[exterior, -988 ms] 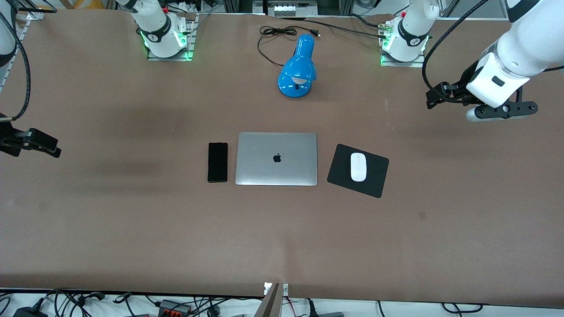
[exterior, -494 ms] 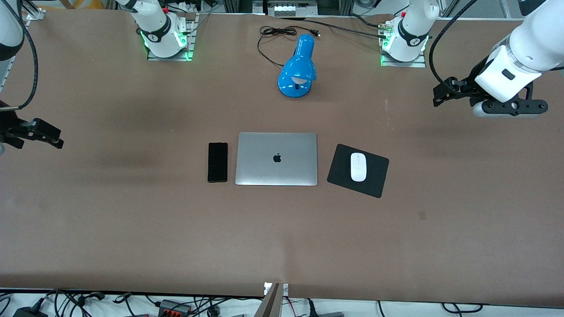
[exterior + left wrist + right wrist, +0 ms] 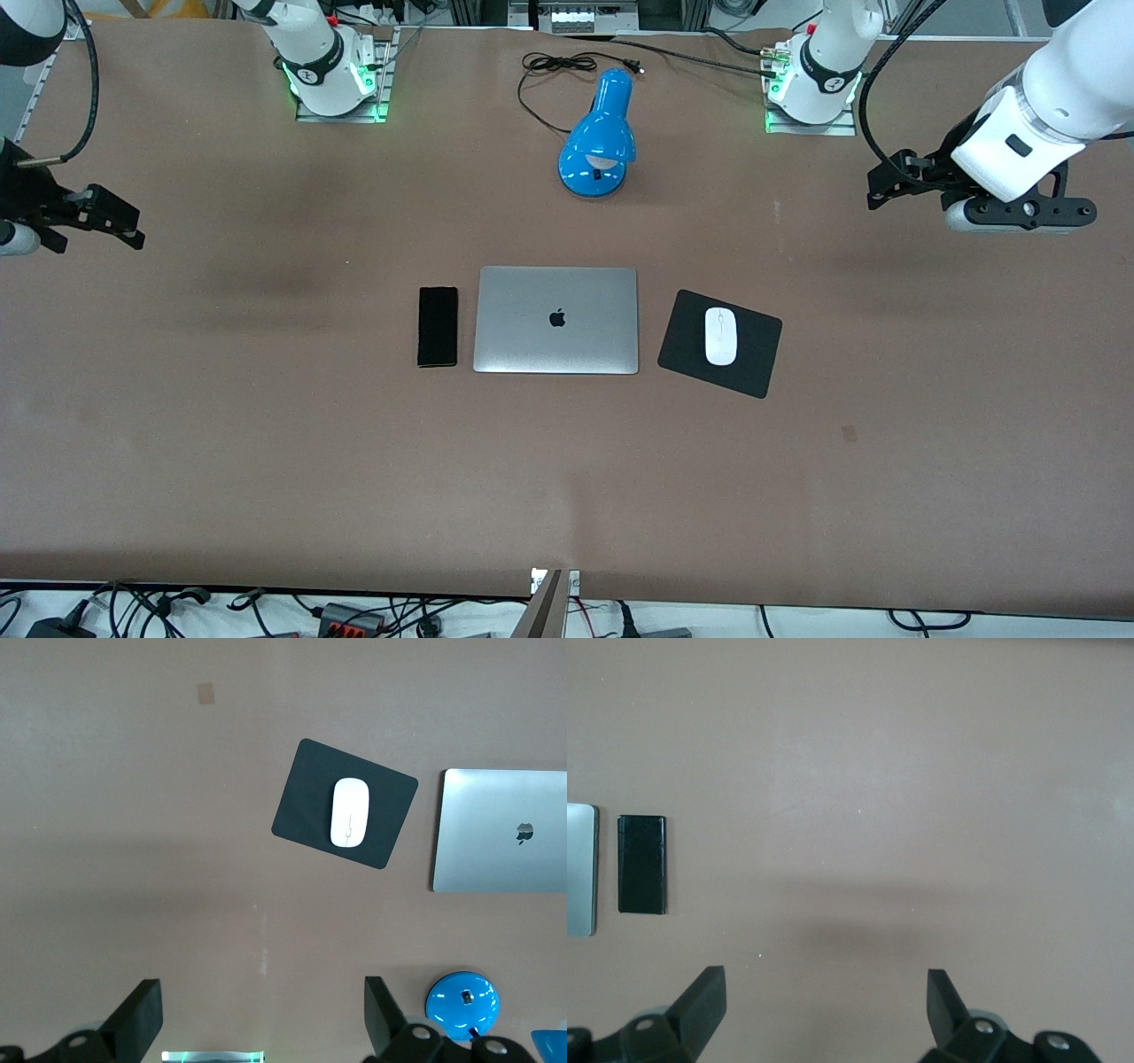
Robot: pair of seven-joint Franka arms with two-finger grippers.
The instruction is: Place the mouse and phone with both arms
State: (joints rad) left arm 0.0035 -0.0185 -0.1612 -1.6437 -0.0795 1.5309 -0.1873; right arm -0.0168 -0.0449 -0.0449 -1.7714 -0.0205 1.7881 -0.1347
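The white mouse (image 3: 720, 336) lies on a black mouse pad (image 3: 755, 365) beside the closed laptop (image 3: 555, 320), toward the left arm's end. The black phone (image 3: 438, 326) lies flat on the table beside the laptop, toward the right arm's end. My left gripper (image 3: 888, 180) is open and empty, high over bare table at its own end. Its wrist view (image 3: 261, 1020) shows the mouse (image 3: 349, 812) and pad (image 3: 306, 806) well apart from it. My right gripper (image 3: 120, 221) is open and empty over bare table at its end. Its wrist view (image 3: 824, 1003) shows the phone (image 3: 641, 864) some way off.
A blue desk lamp (image 3: 600, 137) lies on the table between the arm bases, its black cord (image 3: 545, 75) coiled beside it. The lamp also shows in the left wrist view (image 3: 462, 999). A small patch (image 3: 849, 432) marks the brown table.
The right gripper has swung toward the robots' edge of the table. The left gripper has hardly moved. The phone and the mouse have not moved.
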